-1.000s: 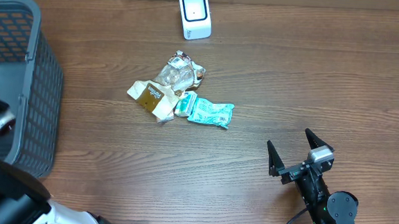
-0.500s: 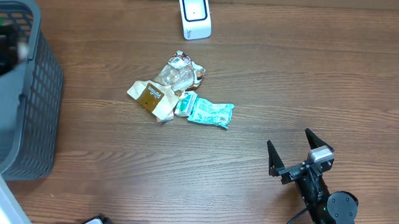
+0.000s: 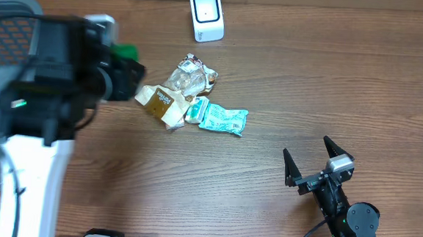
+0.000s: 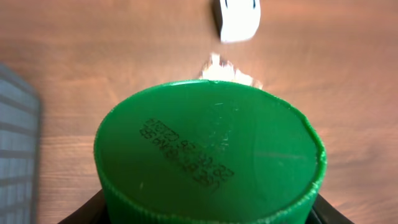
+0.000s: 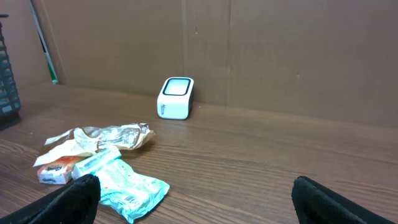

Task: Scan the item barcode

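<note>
A green ribbed cap with a printed code fills the left wrist view; the rest of the item is hidden below it. My left gripper is shut on this green-capped item, with black fingers at both lower corners. From overhead the left gripper hovers left of the packet pile with a bit of green showing. The white scanner stands at the table's far edge, ahead of the cap. My right gripper rests open and empty near the front right.
A grey mesh basket stands at the far left, partly hidden by the left arm. A pile of packets lies mid-table: teal packet, brown packet, clear wrapper. The right wrist view shows the scanner and the teal packet.
The left arm has swung out of the basket and rightward over the table, carrying the green-capped item toward the packet pile. The right arm has not moved.
</note>
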You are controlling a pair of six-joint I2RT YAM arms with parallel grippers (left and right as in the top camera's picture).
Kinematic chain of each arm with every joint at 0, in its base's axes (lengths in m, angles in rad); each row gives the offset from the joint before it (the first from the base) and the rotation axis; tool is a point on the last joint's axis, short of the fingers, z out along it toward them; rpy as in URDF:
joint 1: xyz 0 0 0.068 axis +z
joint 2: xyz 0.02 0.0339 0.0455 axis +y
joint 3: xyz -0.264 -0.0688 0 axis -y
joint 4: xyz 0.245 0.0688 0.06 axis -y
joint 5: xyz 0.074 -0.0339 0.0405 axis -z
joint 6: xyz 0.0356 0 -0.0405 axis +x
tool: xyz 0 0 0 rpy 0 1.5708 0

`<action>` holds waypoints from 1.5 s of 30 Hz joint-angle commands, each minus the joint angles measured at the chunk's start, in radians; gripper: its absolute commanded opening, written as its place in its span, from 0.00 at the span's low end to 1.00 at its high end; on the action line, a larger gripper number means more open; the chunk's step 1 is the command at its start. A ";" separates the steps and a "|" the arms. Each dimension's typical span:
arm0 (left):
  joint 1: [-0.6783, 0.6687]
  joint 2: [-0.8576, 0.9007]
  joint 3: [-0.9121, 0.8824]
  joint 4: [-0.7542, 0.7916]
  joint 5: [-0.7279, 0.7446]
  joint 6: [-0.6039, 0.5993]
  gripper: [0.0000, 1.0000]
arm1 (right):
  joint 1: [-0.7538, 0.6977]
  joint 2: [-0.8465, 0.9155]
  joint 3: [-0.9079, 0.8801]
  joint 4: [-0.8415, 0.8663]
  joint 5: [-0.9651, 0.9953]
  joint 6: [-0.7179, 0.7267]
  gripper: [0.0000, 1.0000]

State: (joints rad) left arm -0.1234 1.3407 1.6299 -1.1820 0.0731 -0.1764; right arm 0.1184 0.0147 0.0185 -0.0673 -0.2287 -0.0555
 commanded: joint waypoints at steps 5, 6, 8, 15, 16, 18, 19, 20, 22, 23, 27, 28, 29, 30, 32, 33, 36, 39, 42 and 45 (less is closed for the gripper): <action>-0.122 -0.002 -0.323 0.197 -0.168 -0.065 0.37 | -0.001 -0.012 -0.011 0.007 0.000 0.002 1.00; -0.129 -0.003 -0.356 0.227 -0.179 -0.068 0.36 | -0.001 -0.012 -0.011 0.007 0.000 0.002 1.00; -0.142 -0.006 -0.438 0.310 -0.208 -0.072 0.36 | -0.001 -0.012 -0.011 0.007 0.000 0.002 1.00; -0.165 -0.013 -0.707 0.607 -0.298 -0.113 0.38 | -0.001 -0.012 -0.011 0.007 0.000 0.002 1.00; -0.164 -0.013 -0.747 0.659 -0.298 -0.113 0.39 | -0.001 -0.012 -0.011 0.007 0.000 0.002 1.00; -0.163 -0.013 -0.831 0.786 -0.298 -0.112 0.43 | -0.001 -0.012 -0.011 0.007 0.000 0.002 1.00; -0.163 -0.012 -0.868 0.849 -0.299 -0.111 0.46 | -0.001 -0.012 -0.011 0.007 0.000 0.002 1.00; -0.163 -0.010 -0.909 0.923 -0.302 -0.108 0.48 | -0.001 -0.012 -0.011 0.007 0.000 0.002 1.00; -0.163 -0.002 -0.977 1.059 -0.302 -0.108 0.53 | -0.001 -0.012 -0.011 0.007 0.000 0.002 1.00; -0.163 0.007 -1.011 1.129 -0.302 -0.108 0.55 | -0.001 -0.012 -0.011 0.007 0.000 0.002 1.00; -0.161 0.062 -1.103 1.318 -0.348 -0.108 0.62 | -0.001 -0.012 -0.011 0.007 0.000 0.002 1.00; -0.156 0.079 -1.109 1.336 -0.362 -0.108 0.62 | -0.001 -0.012 -0.011 0.007 0.000 0.002 1.00; -0.150 0.098 -1.111 1.350 -0.371 -0.107 0.62 | -0.001 -0.012 -0.011 0.007 0.000 0.002 1.00; -0.143 0.123 -1.111 1.367 -0.371 -0.108 0.62 | -0.001 -0.012 -0.011 0.007 0.000 0.002 1.00; -0.136 0.172 -1.111 1.401 -0.364 -0.108 0.61 | -0.001 -0.012 -0.011 0.007 0.000 0.002 1.00; -0.136 0.193 -1.111 1.417 -0.363 -0.108 0.60 | -0.001 -0.012 -0.011 0.007 0.000 0.002 1.00; -0.137 0.245 -1.111 1.452 -0.352 -0.108 0.57 | -0.001 -0.012 -0.011 0.007 0.000 0.002 1.00; -0.137 0.257 -1.111 1.463 -0.325 -0.108 0.56 | -0.001 -0.012 -0.011 0.007 0.000 0.002 1.00; -0.137 0.254 -1.110 1.487 -0.323 -0.106 0.56 | -0.001 -0.012 -0.011 0.007 0.000 0.002 1.00; -0.139 0.249 -1.110 1.518 -0.322 -0.058 0.57 | -0.001 -0.012 -0.011 0.007 0.000 0.002 1.00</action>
State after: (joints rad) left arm -0.2611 1.5742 0.5297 0.3180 -0.2691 -0.2794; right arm 0.1184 0.0147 0.0185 -0.0677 -0.2287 -0.0559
